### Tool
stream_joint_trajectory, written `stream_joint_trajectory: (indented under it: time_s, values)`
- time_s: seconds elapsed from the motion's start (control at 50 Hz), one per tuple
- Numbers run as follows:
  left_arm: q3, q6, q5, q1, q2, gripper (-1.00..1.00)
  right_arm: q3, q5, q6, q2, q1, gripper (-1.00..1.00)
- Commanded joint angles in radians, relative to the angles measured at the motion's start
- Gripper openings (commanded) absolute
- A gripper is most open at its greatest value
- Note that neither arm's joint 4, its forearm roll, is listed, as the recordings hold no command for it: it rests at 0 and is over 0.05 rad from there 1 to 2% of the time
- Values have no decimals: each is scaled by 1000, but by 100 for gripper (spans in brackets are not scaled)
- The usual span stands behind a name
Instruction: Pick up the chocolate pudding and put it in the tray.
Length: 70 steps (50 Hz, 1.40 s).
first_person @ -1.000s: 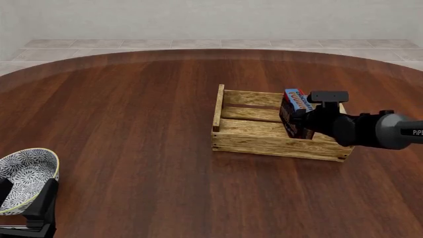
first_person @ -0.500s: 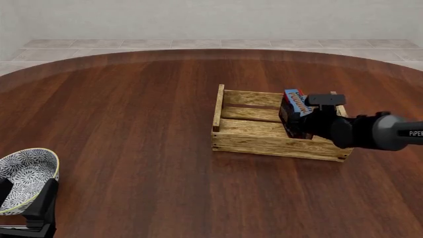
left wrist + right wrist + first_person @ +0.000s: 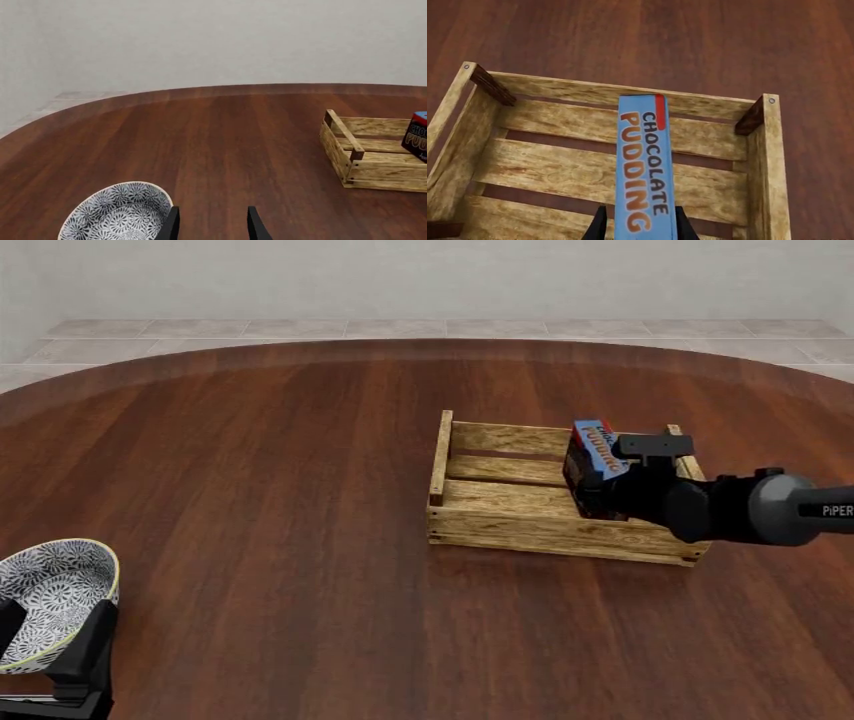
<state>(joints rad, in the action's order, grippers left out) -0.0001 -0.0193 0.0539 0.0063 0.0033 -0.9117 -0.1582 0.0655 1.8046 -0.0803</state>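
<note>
Right gripper [image 3: 617, 478] is open around the chocolate pudding [image 3: 597, 468], standing on edge in the right end of the tray [image 3: 497, 525], which sits right of the desk's centre. Pick-up looks done; the pudding is set down and released, and what remains is retreat. Left gripper [image 3: 212, 227] is narrowly parted and empty beside the bowl [image 3: 117, 212] at the near left corner.

The right gripper [image 3: 601, 485] reaches in from the right, fingers [image 3: 599, 226] open, while the left gripper [image 3: 212, 227] rests low with fingers parted.
</note>
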Motion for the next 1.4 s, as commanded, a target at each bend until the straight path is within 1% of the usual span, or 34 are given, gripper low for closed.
stream_joint_trajectory:
  time_s: [0.02, 1.4]
  values:
    - [0, 1, 0, -1, 0, 100, 1, 4, -1, -5, 1, 100]
    - [0, -1, -10, -18, 5, 100, -10, 49, -27, -71, 14, 100]
